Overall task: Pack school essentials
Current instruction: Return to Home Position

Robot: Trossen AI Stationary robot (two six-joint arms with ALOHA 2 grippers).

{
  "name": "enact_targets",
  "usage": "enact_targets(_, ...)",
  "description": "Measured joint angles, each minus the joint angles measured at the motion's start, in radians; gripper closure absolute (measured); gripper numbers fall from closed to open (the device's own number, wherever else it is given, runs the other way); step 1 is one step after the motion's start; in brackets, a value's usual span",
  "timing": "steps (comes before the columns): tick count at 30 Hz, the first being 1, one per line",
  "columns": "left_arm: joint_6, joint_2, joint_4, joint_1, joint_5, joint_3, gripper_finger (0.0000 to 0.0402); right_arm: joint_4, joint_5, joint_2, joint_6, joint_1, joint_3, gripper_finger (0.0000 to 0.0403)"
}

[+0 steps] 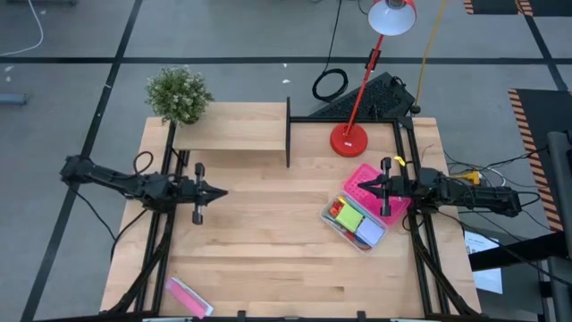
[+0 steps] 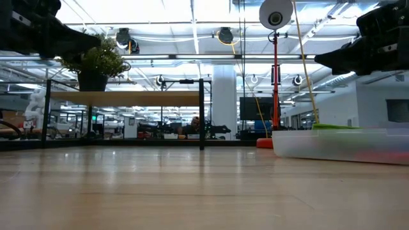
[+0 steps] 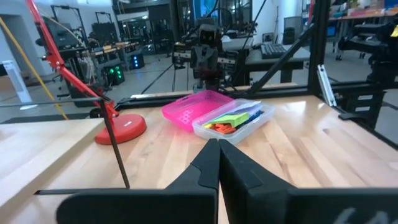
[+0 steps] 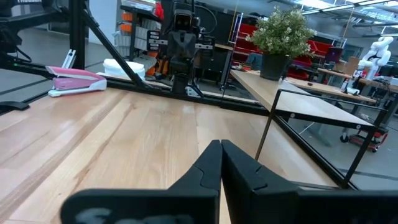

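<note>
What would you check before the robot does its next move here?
1. Supplies sit inside the clear box: ok, coloured pads and pens show in it.
2. Pink lid fitted on the box: not ok, it lies beside the box, touching it.
3. Left gripper empty: ok, shut on nothing over bare table.
4. Right gripper empty: ok, shut above the lid.
5. Red lamp clear of the right arm: ok, its base stands beyond the lid.
</note>
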Motion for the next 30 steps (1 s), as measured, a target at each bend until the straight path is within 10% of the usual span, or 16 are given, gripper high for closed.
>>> enact_targets(30, 0.028, -0.118, -0.047, 0.169, 0.23, -0.092, 0.0398, 0.001, 0.0, 0.0, 0.0, 0.0, 0.0, 0.0403)
